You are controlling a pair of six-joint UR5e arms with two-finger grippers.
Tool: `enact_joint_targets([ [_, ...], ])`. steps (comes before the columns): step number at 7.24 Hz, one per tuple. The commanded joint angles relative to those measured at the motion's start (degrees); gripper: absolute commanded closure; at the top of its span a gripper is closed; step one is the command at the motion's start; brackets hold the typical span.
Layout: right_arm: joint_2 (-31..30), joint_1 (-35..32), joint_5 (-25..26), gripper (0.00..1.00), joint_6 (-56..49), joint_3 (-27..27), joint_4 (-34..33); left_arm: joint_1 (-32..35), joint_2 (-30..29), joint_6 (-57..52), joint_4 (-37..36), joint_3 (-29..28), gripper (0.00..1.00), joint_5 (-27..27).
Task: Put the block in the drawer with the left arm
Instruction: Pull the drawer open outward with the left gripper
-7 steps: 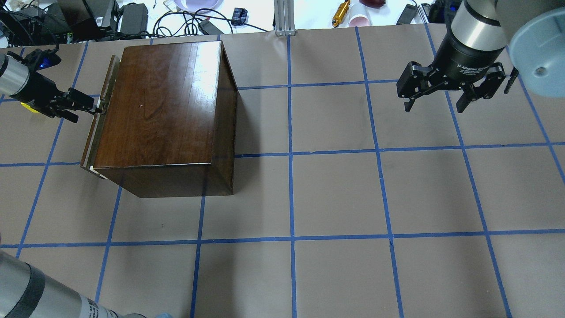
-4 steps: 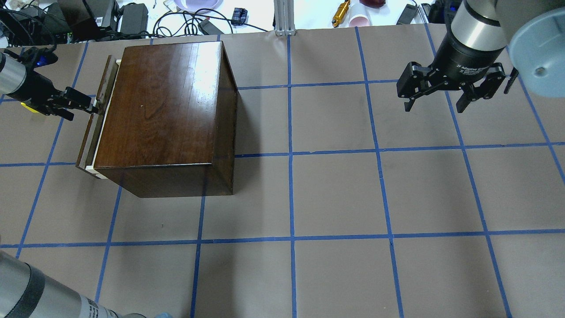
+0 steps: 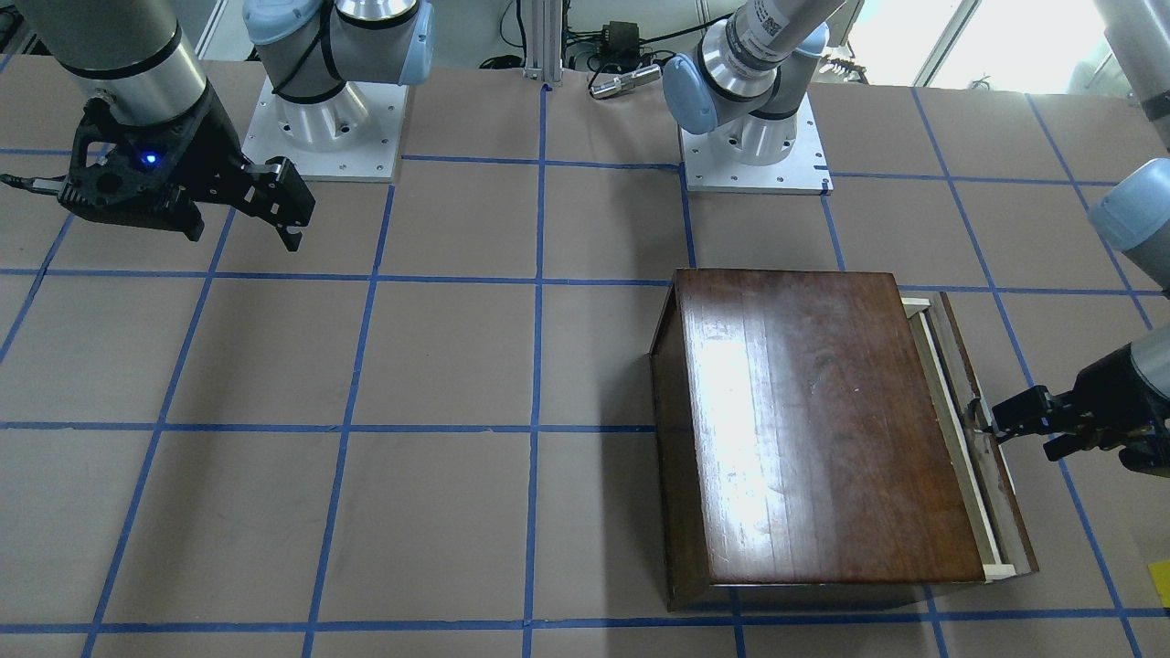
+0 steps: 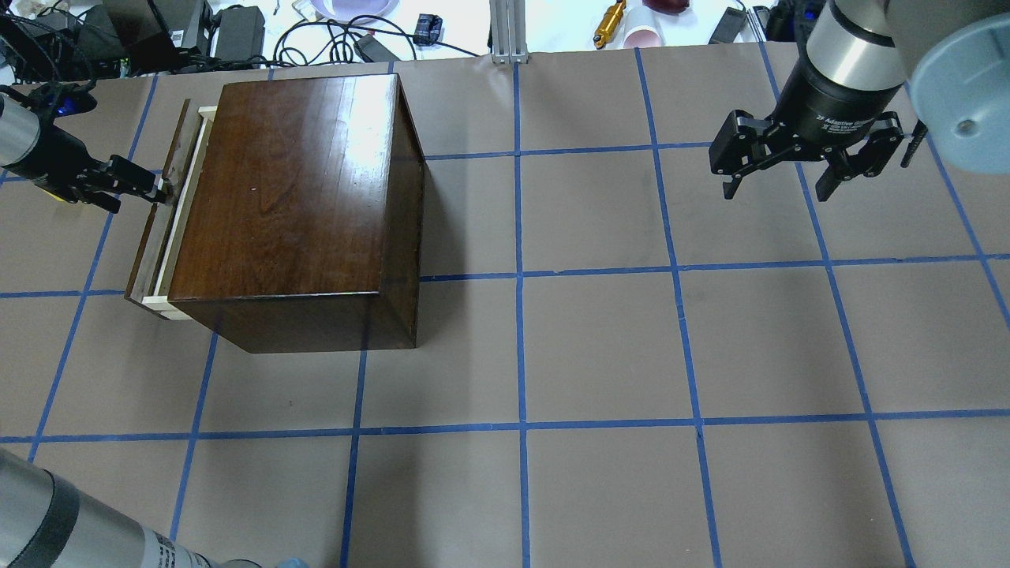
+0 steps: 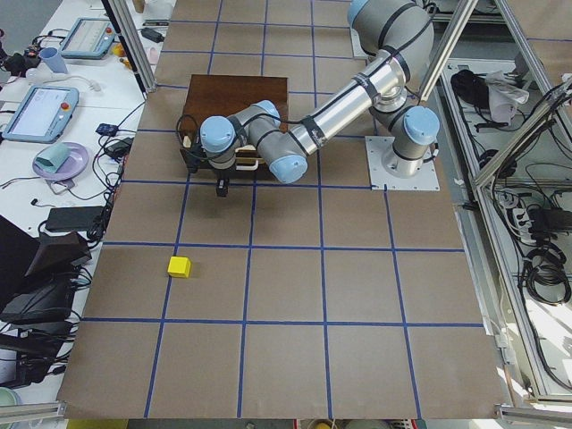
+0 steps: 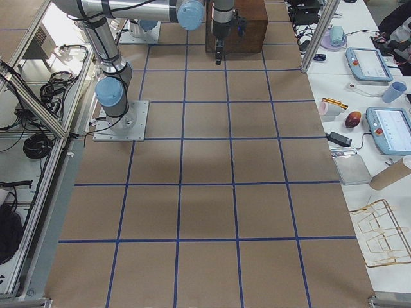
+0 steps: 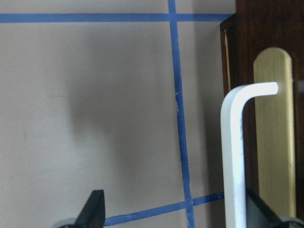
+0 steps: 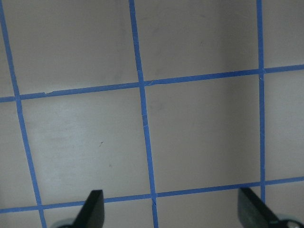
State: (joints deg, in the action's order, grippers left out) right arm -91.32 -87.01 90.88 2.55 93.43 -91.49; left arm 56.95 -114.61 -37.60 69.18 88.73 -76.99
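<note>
Two things, Jo: drawer (image 4: 154,244) state, block (image 5: 180,266) location?

The drawer is partly out of the dark box (image 4: 300,181), Mik. The pale tray rim shows as a thin strip between the dark front panel and the box. The block is not in it. It sits on the table (image 4: 600,347), on the drawer-front side, well apart from the box, past the left gripper (image 7: 176,211).

Left fingers (image 7: 96,209) clamped on anything?

No, they're apart. In the wrist view the white bent pull (image 7: 232,156) runs up between them, right beside one finger and clear of the other. Brass plate (image 7: 273,142) sits behind the pull. Can't tell whether that finger actually touches the pull. From overhead, the gripper tip is right at the drawer front, about midway along it.

Right side?

Right gripper (image 4: 775,193) hangs above the table, well apart from the box, fingers spread, nothing between them. Its wrist camera shows just table and blue tape lines (image 8: 142,123).

Block orientation?

Flat on one face, by one of the blue tape lines, nothing touching it. The front-facing view catches it only at the frame edge.
</note>
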Motion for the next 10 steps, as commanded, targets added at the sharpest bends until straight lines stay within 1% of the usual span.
enact_joint_targets([
  [1,0.00,0.00,0.00,0.00,0.00,0.00,0.00,0.00,-0.08,-0.11,-1.41,-0.40,0.00,-1.31],
  [6,0.00,0.00,0.00,0.00,0.00,0.08,0.00,0.00,-0.08,-0.99,-2.20,-0.66,0.00,-1.93],
  [8,0.00,0.00,0.00,0.00,0.00,0.00,0.00,0.00,-0.26,-1.07,-2.82,-0.84,0.00,-3.42],
  [10,0.00,0.00,0.00,0.00,0.00,0.00,0.00,-0.09,-0.35,-2.73,-2.91,-0.75,0.00,-3.51],
])
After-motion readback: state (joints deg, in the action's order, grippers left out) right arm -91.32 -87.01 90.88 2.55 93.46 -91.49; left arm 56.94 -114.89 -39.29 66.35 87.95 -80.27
